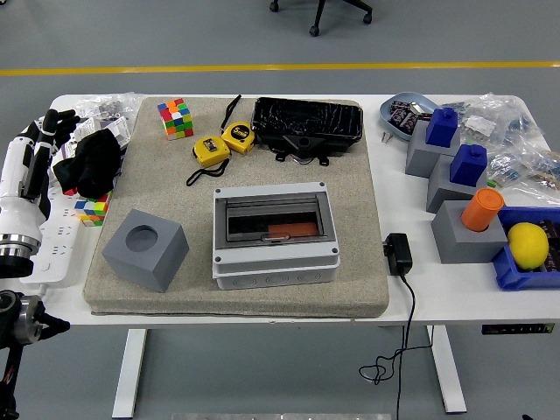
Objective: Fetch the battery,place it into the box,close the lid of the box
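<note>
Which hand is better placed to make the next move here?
Probably the left. The left hand is already over the table's left edge, empty, fingers spread, beside the black cloth. The right arm is out of view. The grey box sits mid-mat, lid apparently shut.

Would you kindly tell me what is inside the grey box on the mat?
Through the window of the grey box, an orange object lies at the bottom right. The surrounding frame hides the rest of the interior.
</note>
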You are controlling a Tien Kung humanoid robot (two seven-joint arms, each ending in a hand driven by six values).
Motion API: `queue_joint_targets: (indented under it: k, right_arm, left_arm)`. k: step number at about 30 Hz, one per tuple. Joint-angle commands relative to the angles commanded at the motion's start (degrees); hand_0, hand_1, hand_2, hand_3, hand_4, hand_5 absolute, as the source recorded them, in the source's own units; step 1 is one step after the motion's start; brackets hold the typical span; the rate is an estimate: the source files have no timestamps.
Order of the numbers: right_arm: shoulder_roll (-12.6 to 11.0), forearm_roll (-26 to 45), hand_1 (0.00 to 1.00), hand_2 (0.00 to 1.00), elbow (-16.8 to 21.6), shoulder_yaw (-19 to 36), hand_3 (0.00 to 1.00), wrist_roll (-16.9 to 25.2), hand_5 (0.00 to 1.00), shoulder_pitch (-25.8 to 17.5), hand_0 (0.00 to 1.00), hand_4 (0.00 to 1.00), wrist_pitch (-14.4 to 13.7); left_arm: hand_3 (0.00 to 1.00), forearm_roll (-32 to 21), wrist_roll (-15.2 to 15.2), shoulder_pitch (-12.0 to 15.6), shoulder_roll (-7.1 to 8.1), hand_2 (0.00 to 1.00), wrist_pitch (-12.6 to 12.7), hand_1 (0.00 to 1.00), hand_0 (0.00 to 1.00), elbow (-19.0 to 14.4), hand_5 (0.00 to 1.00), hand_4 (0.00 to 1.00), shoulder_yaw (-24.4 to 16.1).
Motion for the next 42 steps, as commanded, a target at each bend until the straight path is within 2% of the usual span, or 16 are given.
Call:
queue_joint_targets:
  k: [2, 3, 8, 9, 14, 15, 19, 24, 32, 33, 38, 39, 42]
  right_arm:
    - [0.1, -0.1, 0.803, 0.763, -0.1, 0.3, 0.759, 0.0, 0.998, 0.1, 0.835, 0.998, 0.1]
    - [0.1, -0.1, 0.802, 0.762, -0.1, 0.4, 0.754, 0.0, 0.998, 0.2, 0.832, 0.998, 0.1]
    - [0.4, -0.3, 0.802, 0.762, -0.5, 1.3, 0.754, -0.3, 0.998, 0.3, 0.832, 0.998, 0.4]
    - [0.4, -0.2, 0.8, 0.761, -0.5, 1.4, 0.755, -0.4, 0.998, 0.4, 0.831, 0.998, 0.5]
    - [0.6, 0.2, 0.8, 0.761, -0.8, 1.6, 0.755, -0.8, 0.998, 0.5, 0.831, 0.998, 1.1]
    - [0.7, 0.2, 0.799, 0.76, -0.8, 1.6, 0.759, -0.8, 0.998, 0.6, 0.83, 0.998, 1.1]
    - [0.7, 0.3, 0.799, 0.76, -0.9, 1.9, 0.759, -0.8, 0.998, 0.9, 0.83, 0.998, 1.2]
    - [0.8, 0.3, 0.799, 0.761, -1.0, 2.4, 0.759, -0.9, 0.998, 1.1, 0.83, 0.998, 1.3]
    - [1.1, -0.1, 0.798, 0.76, -1.1, 3.2, 0.759, -1.0, 0.998, 1.4, 0.829, 0.998, 1.4]
    - [1.1, -0.1, 0.798, 0.761, -1.1, 3.2, 0.759, -1.0, 0.998, 1.4, 0.828, 0.998, 1.4]
    - [1.1, -0.1, 0.798, 0.761, -1.1, 3.4, 0.759, -1.1, 0.998, 1.5, 0.828, 0.998, 1.4]
    - [1.2, 0.0, 0.798, 0.761, -1.1, 3.5, 0.761, -1.1, 0.998, 1.6, 0.828, 0.998, 1.4]
    - [1.2, 0.0, 0.798, 0.761, -1.2, 3.7, 0.761, -1.1, 0.998, 1.6, 0.828, 0.998, 1.5]
  left_arm:
    - [0.699, -0.2, 0.0, -0.2, 0.01, 0.783, 0.7, 0.875, 0.916, 0.0, 0.981, 0.998, -0.2]
    - [0.663, -0.3, -0.1, -0.3, -0.01, 0.753, 1.0, 0.849, 0.875, 0.1, 0.975, 0.998, -0.3]
    - [0.663, -0.3, 0.2, -0.3, -0.22, 0.753, 2.3, 0.849, 0.875, 0.1, 0.975, 0.998, -0.8]
    - [0.66, -0.3, 0.3, -0.3, -0.22, 0.736, 2.4, 0.812, 0.818, 0.1, 0.985, 0.952, -0.9]
    - [0.66, 0.0, 0.6, -0.5, -0.13, 0.736, 2.3, 0.812, 0.818, 0.0, 0.985, 0.952, -1.1]
    - [0.65, 0.1, 0.6, -0.5, -0.11, 0.724, 2.3, 0.791, 0.795, 0.0, 0.972, 0.988, -1.1]
    - [0.65, 0.2, 0.6, -0.7, -0.13, 0.724, 2.2, 0.791, 0.795, -0.1, 0.972, 0.988, -1.5]
    - [0.653, 1.3, 1.2, -0.9, -0.18, 0.718, 0.8, 0.783, 0.785, -0.2, 0.988, 0.998, -1.4]
    - [0.651, 1.3, 1.2, -1.3, -0.12, 0.717, 0.6, 0.778, 0.783, -0.1, 0.997, 0.998, -1.9]
    - [0.664, 1.3, 1.1, -1.3, -0.1, 0.719, 0.5, 0.782, 0.779, -0.1, 0.963, 0.976, -2.0]
    - [0.664, 1.4, 0.7, -1.6, -0.08, 0.719, 0.2, 0.782, 0.779, 0.0, 0.963, 0.976, -2.4]
    - [0.705, 1.4, 0.7, -1.6, -0.11, 0.749, 0.2, 0.792, 0.781, 0.1, 0.933, 0.99, -2.5]
    - [0.705, 1.6, 0.7, -1.7, -0.15, 0.749, 0.2, 0.792, 0.781, 0.1, 0.933, 0.99, -2.5]
